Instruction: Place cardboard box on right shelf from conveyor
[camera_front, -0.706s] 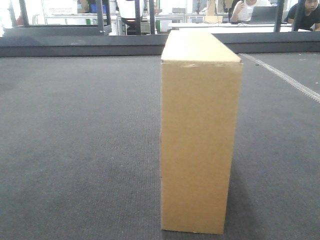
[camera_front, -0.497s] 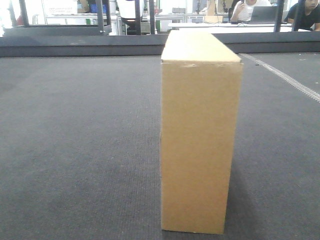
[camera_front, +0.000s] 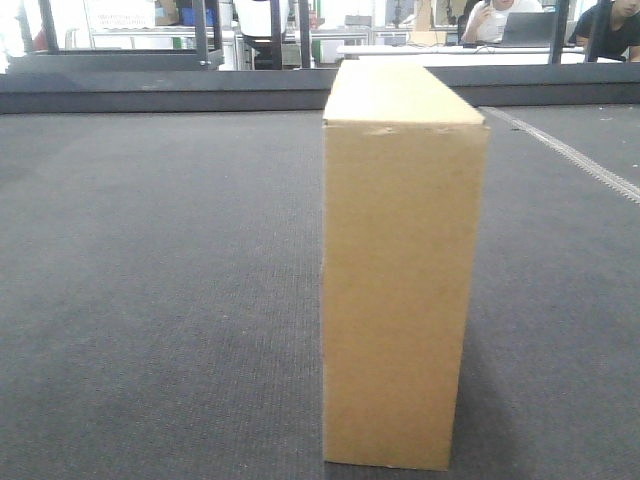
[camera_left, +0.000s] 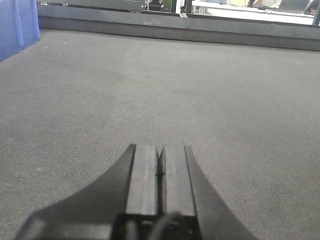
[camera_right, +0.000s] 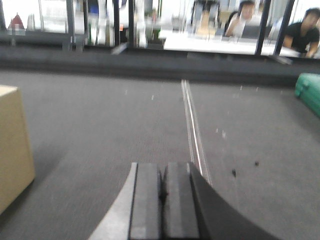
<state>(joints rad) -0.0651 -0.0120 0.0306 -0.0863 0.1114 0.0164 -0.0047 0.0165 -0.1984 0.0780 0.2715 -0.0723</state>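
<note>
The tan cardboard box (camera_front: 402, 280) stands upright on its narrow end on the dark grey conveyor (camera_front: 160, 260), close to the front camera. A corner of the same cardboard box (camera_right: 14, 145) shows at the left edge of the right wrist view. My right gripper (camera_right: 163, 170) is shut with nothing in it, low over the belt and to the right of the box. In its own view, my left gripper (camera_left: 160, 150) is shut and empty above bare belt; the box is out of that view. The right shelf is out of view.
A pale seam (camera_right: 192, 130) runs along the belt just right of my right gripper. A green object (camera_right: 309, 92) sits at the far right, a blue bin (camera_left: 17, 27) at the far left. A dark rail (camera_front: 160, 90) borders the belt's far edge, with people at desks beyond.
The box looks very slightly larger and lower in the front view; otherwise nothing has visibly changed.
</note>
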